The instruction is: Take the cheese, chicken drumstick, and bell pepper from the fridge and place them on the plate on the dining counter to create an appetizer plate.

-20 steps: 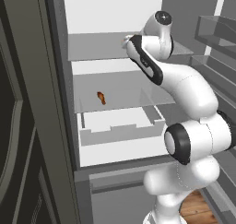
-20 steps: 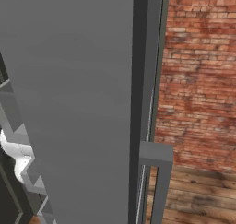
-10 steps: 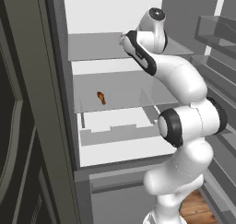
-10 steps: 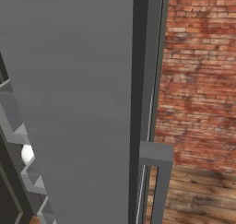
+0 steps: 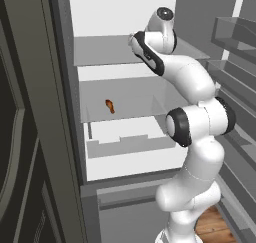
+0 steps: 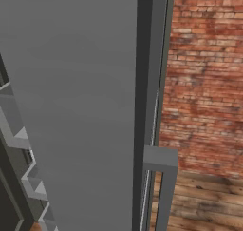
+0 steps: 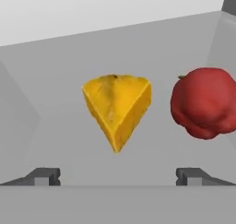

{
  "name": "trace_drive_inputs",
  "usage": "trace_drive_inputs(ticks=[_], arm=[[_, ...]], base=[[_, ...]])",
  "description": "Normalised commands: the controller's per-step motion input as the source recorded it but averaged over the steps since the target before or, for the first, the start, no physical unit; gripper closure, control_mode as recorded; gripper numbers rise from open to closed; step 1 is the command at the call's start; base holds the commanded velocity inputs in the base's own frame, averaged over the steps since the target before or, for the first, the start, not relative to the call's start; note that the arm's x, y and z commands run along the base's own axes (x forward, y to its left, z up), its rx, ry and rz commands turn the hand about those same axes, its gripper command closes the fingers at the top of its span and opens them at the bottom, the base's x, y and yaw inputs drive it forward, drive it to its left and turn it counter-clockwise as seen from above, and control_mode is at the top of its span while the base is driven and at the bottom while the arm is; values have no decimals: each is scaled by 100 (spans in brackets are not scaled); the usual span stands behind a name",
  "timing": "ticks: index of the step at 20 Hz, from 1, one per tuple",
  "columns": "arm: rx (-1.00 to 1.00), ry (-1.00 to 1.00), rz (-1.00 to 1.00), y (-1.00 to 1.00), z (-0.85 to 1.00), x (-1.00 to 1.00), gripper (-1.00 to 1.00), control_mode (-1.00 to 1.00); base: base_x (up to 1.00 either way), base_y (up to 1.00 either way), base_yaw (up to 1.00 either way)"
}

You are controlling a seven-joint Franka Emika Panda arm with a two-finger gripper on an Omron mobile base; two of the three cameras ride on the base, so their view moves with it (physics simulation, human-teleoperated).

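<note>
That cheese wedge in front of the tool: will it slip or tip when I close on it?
The cheese looks stiff, so it probably won't sag. Its faces taper to a point, so it may squirt out. The bell pepper sits close beside it and might get nudged.

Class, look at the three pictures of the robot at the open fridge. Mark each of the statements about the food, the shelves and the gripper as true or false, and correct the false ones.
1. The cheese lies between the gripper's two finger tips in the hand view, apart from both. True.
2. The gripper is shut on the cheese. False: its jaws stand wide open and hold nothing.
3. In the hand view the bell pepper sits beside the cheese without touching it. True.
4. The chicken drumstick lies in the white drawer. False: it lies on a glass shelf of the fridge, above the drawer.
5. The fridge door is closed. False: it stands open.
</note>
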Motion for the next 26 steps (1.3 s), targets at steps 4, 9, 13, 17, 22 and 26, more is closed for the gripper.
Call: trace_drive_inputs(ticks=[4,9,13,17,22,26], arm=[[0,0,-5,0,0,54,-100,-100],[0,0,-6,0,0,57,-100,-100],[0,1,-6,0,0,51,-100,-100],[0,2,-6,0,-6,29,-100,-100],[0,3,-10,0,-36,2,-100,-100],[0,0,-13,0,-58,0,-100,-100]], base=[[0,0,0],[0,0,0],[0,0,0],[0,0,0],[0,0,0],[0,0,0]])
